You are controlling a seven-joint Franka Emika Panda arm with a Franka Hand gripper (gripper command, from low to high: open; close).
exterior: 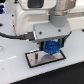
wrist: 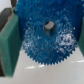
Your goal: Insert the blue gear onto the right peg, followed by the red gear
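The blue gear [exterior: 50, 47] hangs just above the pale, black-framed plate [exterior: 37, 59] in the exterior view, with my gripper [exterior: 50, 45] shut on it. The wrist view is filled by the blue gear [wrist: 47, 37], held flat by its toothed rim between two teal finger pads [wrist: 8, 46]. The hole in its raised hub [wrist: 48, 25] looks pale, and I cannot tell whether a pin is inside it. The right peg is hidden under the gear and the hand. The red gear is out of view.
The plate lies on a white table [exterior: 15, 70]. A black cable [exterior: 12, 36] loops from the arm on the exterior view's left. The arm's white body [exterior: 42, 15] fills the upper part of that view.
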